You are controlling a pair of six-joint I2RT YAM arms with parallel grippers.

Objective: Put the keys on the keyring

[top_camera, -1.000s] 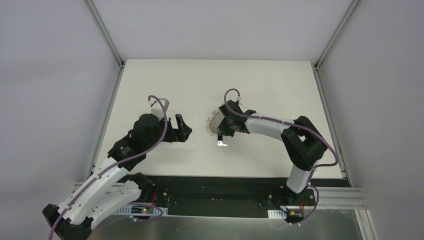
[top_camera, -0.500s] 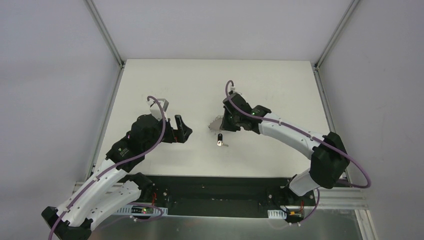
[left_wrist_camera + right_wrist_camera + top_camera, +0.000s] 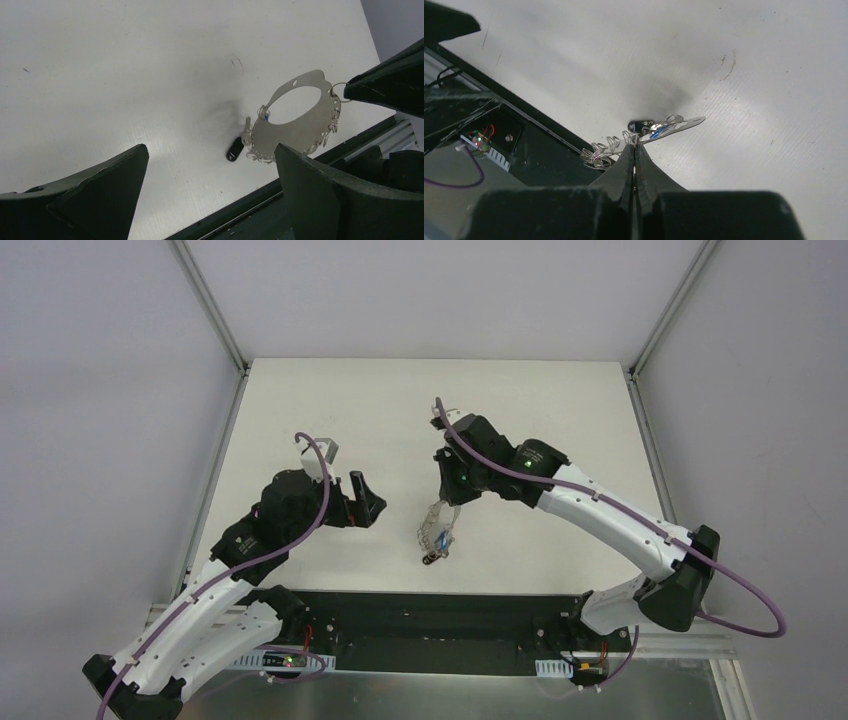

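Right claw (image 3: 634,146): pinched tight on the rim of the keyring, its two black tapered fingers (image 3: 653,176) pressed flat together with no gap between them.
Keyring (image 3: 306,131): a thin, flat crescent of dull grey metal with a large oval cut-out and a small punched hole near its top. It hangs tilted from the right claw over the near middle of the surface. From the right wrist it shows almost edge-on, as a bright sliver.
Grip point: a small wire ring (image 3: 338,90) at the crescent's upper corner, right at the claw's tip.
Fringe (image 3: 261,156): small silver loops and keys strung along the outer curve, bunched thickest at the lower end.
Black-headed key (image 3: 234,150): glossy oblong head, touching the lowest end of the fringe. It hangs there, clear of the surface.
Blue-headed key (image 3: 267,116): a clear patch of blue shows, at the crescent's inner left rim.
Shadow (image 3: 225,109): a soft grey smudge on the surface, apart from the crescent.
Left claw (image 3: 370,497): gaping wide and holding nothing, to the left of the keyring, its broad matte black wedge fingers (image 3: 95,200) well apart.
Surface (image 3: 540,400): white, matte and finely ribbed, with a few faint scuffs.
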